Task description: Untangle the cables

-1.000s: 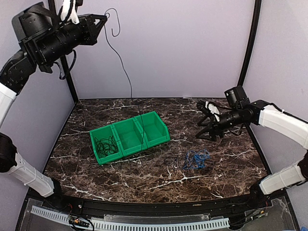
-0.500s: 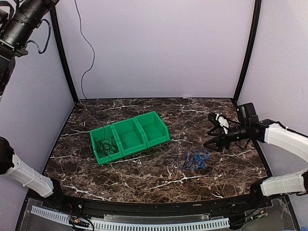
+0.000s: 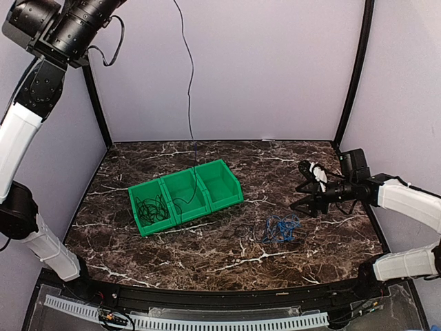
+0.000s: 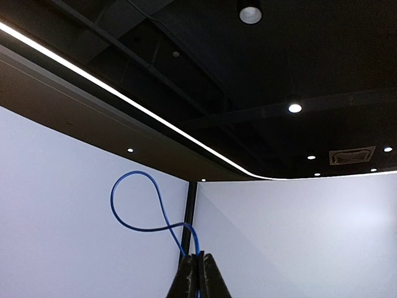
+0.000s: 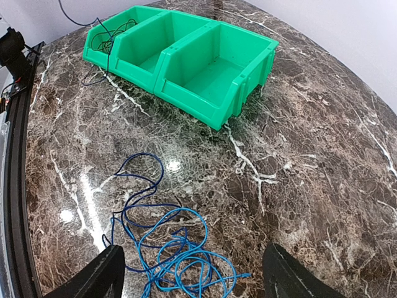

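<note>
The blue cable point(image 3: 191, 96) hangs from high above the green bin point(image 3: 227, 198) into its middle compartment, with the left end effector point(image 4: 198, 276) clamped on it. Lifted further, it could snag the bin's wall and tip it. The right end effector point(image 3: 303, 189), fingers apart to the right of the bin, steadies nothing.

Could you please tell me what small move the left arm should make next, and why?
Probably lower the left gripper, shut on the blue cable, toward the green bin: the strand hangs free from above, its lower end at the bin.
</note>
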Robot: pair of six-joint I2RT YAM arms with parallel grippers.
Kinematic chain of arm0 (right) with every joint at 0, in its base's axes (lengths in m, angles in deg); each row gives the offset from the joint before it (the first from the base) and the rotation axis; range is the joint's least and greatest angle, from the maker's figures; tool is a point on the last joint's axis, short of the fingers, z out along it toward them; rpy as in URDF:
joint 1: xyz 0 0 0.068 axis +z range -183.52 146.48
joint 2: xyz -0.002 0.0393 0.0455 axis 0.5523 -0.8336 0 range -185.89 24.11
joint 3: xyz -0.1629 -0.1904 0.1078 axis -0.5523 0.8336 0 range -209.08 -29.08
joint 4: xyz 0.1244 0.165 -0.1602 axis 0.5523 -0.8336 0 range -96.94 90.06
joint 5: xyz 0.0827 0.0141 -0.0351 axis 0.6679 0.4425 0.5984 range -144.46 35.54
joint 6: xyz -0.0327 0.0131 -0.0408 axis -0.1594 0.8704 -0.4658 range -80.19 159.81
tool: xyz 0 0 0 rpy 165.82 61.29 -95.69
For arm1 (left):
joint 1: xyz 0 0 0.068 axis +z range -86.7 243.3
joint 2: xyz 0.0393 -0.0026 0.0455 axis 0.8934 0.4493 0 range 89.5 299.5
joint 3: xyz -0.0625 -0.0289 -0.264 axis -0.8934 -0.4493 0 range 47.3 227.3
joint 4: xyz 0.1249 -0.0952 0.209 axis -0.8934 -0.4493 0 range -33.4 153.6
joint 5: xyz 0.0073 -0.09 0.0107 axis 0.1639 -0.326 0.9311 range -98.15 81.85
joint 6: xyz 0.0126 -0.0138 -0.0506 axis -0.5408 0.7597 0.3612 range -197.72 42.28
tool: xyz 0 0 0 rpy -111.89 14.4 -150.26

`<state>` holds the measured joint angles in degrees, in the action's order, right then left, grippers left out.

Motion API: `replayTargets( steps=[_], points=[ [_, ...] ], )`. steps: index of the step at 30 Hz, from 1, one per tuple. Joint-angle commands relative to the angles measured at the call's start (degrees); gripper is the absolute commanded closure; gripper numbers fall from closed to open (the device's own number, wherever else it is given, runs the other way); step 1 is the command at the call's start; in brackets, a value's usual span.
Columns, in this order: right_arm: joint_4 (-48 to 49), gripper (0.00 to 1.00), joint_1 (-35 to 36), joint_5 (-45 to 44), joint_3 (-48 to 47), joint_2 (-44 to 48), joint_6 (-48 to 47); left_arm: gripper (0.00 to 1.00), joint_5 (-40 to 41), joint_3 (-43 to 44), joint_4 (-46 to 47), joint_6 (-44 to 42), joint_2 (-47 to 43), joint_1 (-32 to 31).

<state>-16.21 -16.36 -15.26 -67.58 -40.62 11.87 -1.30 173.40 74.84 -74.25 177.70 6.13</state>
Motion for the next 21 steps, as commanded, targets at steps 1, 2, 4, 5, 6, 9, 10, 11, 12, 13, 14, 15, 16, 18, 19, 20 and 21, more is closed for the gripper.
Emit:
replayTargets(
  steps=[1,2,4,5,6,9,10,11,12,13,14,15,16,18,19,20,21],
  points=[
    [2.12,0.22,-0.21,0.98,0.17,0.24,0.21,0.98,-0.43,2.39,5.29,-2.28,-0.70,-0.05],
    [2.08,0.22,-0.21,1.21,0.18,0.48,0.18,0.98,0.32,2.13,5.37,-4.06,-0.52,-0.05],
    [1.58,0.22,-0.21,2.25,-0.16,0.79,-0.19,0.98,3.80,0.17,5.21,-9.19,-0.81,-0.05],
    [1.36,0.23,-0.21,2.82,-0.37,0.98,-0.34,0.98,6.86,-1.31,5.20,-11.95,-1.67,-0.05],
    [1.33,0.23,-0.16,3.20,-0.57,1.13,-0.22,0.98,9.98,-4.86,5.52,-13.38,-2.31,-0.05],
    [1.60,0.23,-0.17,3.72,-0.61,0.61,0.12,0.99,15.79,-13.98,6.73,-20.11,-5.64,-0.05],
    [1.53,0.23,-0.12,3.70,-0.61,0.19,0.04,0.99,18.21,-18.36,7.53,-21.41,-6.19,0.02],
    [1.52,0.23,-0.16,3.65,-0.61,-0.26,-0.04,1.00,19.17,-22.44,8.03,-23.93,-7.03,0.07],
    [1.60,0.23,-0.12,3.67,-0.57,-0.57,-0.09,1.00,20.33,-24.13,8.65,-24.81,-7.32,0.49],
    [1.64,0.23,-0.12,3.75,-0.53,-0.86,-0.09,1.00,20.63,-26.78,8.76,-25.46,-7.65,0.83],
    [1.72,0.23,-0.12,3.92,-0.52,-1.17,-0.09,1.00,20.74,-27.71,8.50,-25.18,-7.67,1.60],
    [1.78,0.23,-0.12,3.95,-0.57,-1.27,-0.09,1.00,20.43,-28.86,8.12,-23.70,-7.58,2.09],
    [1.78,0.23,-0.12,3.84,-0.60,-1.47,-0.09,1.00,19.31,-29.14,6.96,-22.64,-7.42,2.95],
    [1.87,0.23,-0.12,3.19,-0.57,-1.52,-0.25,1.00,17.75,-29.39,5.60,-19.92,-6.75,3.88],
    [1.86,0.23,-0.12,2.97,-0.41,-1.41,-0.33,1.00,17.36,-29.35,5.26,-18.96,-6.12,4.21],
    [1.85,0.23,-0.12,2.72,-0.29,-1.18,-0.43,1.00,17.44,-29.34,4.61,-18.68,-5.72,4.32],
    [1.78,0.23,-0.17,2.60,-0.09,-0.89,-0.56,1.00,17.91,-29.54,4.33,-18.58,-4.94,4.60]
  ],
)
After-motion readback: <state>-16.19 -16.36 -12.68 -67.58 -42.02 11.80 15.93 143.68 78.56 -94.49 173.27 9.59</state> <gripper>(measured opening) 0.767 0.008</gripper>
